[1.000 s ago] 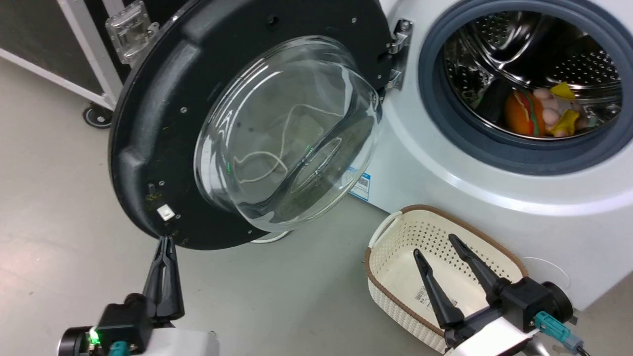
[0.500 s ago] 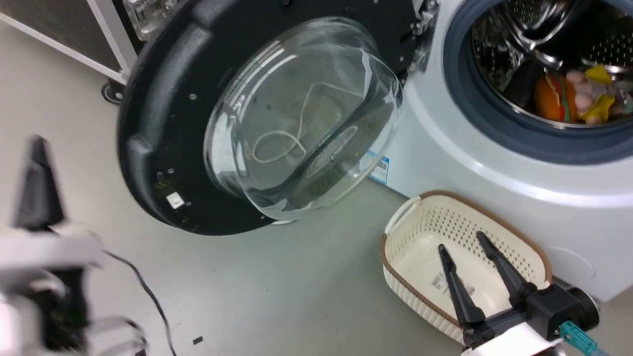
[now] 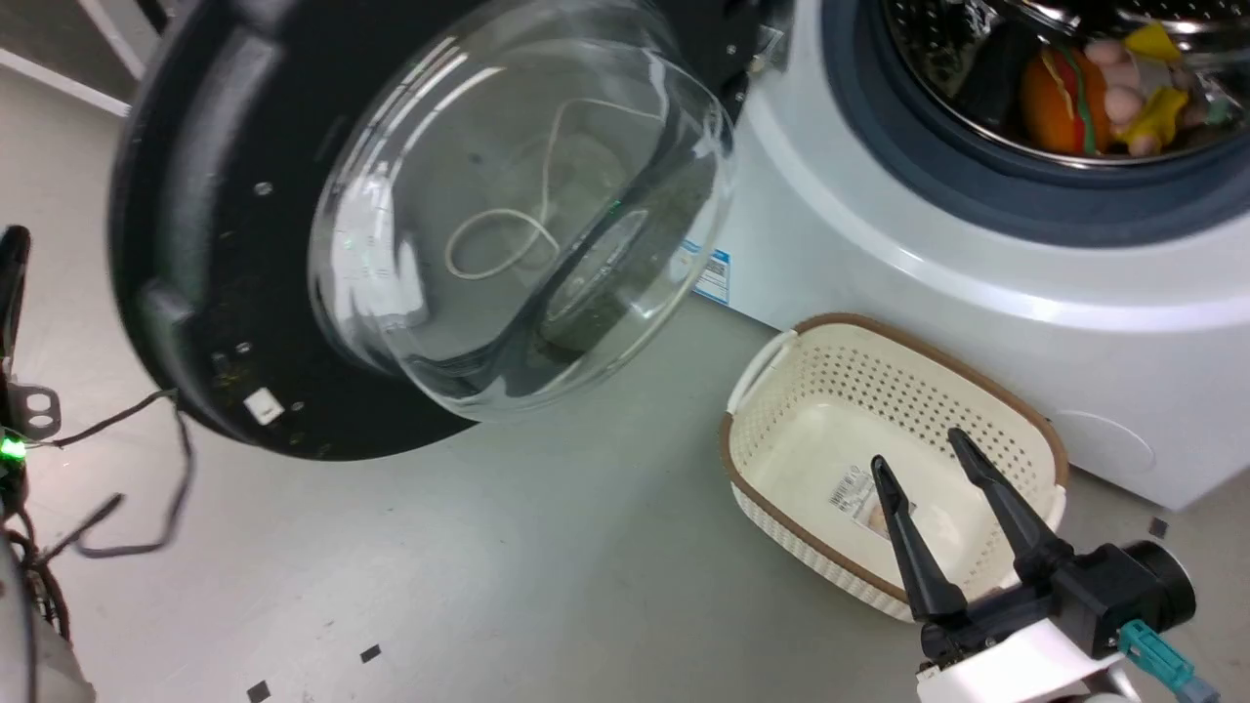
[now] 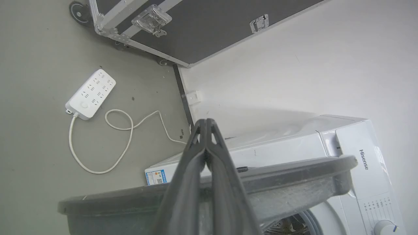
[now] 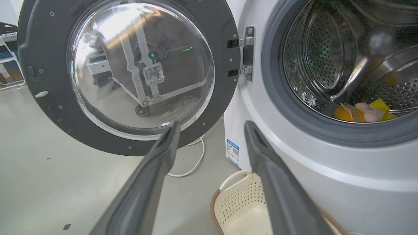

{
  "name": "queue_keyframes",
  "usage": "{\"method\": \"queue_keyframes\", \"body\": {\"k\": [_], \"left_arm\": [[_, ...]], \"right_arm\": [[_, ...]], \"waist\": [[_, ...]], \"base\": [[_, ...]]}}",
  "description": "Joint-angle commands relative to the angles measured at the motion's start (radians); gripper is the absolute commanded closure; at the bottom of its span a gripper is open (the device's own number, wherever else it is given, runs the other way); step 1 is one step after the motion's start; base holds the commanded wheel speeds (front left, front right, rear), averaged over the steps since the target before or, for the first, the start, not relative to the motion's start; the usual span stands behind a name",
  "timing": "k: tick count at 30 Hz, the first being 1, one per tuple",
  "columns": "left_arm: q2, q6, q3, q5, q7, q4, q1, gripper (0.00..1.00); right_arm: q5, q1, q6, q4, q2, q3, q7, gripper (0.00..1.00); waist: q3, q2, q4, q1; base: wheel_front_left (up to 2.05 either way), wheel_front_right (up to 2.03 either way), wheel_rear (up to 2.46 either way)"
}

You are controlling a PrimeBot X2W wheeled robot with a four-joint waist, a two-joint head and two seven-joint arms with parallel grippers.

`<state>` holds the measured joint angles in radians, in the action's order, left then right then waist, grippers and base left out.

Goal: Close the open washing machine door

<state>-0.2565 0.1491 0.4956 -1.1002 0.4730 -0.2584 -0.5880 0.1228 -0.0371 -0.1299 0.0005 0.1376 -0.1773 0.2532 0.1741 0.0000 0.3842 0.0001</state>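
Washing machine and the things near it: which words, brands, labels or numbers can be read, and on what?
"Hisense": on the washing machine, at its top front panel, in the left wrist view.
Blue sticker low on its front: too small to read.
Markings by the dial: too small to read.
Barcode label in the basket: too small to read.

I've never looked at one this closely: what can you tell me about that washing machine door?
The door is a big round black plastic-looking ring studded with small screws, with a bulging clear glass bowl at its centre. It stands wide open, hung by a metal hinge from the white washer beside the drum opening. The shut left gripper sits by its outer rim; contact is unclear.
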Motion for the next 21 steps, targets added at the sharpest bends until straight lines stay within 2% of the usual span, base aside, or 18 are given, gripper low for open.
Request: {"method": "queue_keyframes", "body": {"k": [1, 6, 12, 16, 19, 21], "left_arm": [[-0.007, 0.008, 0.011, -0.031, 0.033, -0.018, -0.016, 1.0], [-0.011, 0.01, 0.006, -0.107, 0.162, -0.053, -0.011, 1.0], [0.009, -0.04, -0.028, -0.163, 0.288, -0.018, 0.062, 1.0], [0.054, -0.082, -0.057, -0.249, 0.421, 0.043, 0.138, 1.0], [0.107, -0.082, -0.083, -0.314, 0.516, 0.117, 0.213, 1.0], [0.14, -0.063, -0.106, -0.341, 0.562, 0.173, 0.273, 1.0]], "right_arm": [[0.004, -0.016, -0.001, -0.003, 0.008, -0.001, 0.009, 0.0], [0.007, -0.018, -0.001, -0.001, 0.014, 0.003, 0.009, 0.0], [0.0, -0.017, -0.001, 0.007, 0.015, 0.006, 0.009, 0.0], [-0.001, -0.014, -0.001, 0.016, 0.001, 0.019, 0.009, 0.0], [-0.017, -0.007, -0.001, 0.019, -0.013, 0.039, 0.009, 0.0], [-0.028, -0.002, -0.001, 0.022, -0.026, 0.057, 0.009, 0.0]], "waist": [[0.007, 0.0, -0.014, -0.0001], [0.012, 0.0, -0.034, -0.0001], [-0.007, 0.0, -0.051, -0.0001], [-0.041, 0.0, -0.061, -0.0001], [-0.077, 0.0, -0.072, -0.0001], [-0.101, 0.0, -0.085, -0.0001]], "base": [[0.0, 0.0, 0.0], [0.0, 0.0, 0.0], [0.0, 0.0, 0.0], [0.0, 0.0, 0.0], [0.0, 0.0, 0.0], [0.0, 0.0, 0.0]]}}
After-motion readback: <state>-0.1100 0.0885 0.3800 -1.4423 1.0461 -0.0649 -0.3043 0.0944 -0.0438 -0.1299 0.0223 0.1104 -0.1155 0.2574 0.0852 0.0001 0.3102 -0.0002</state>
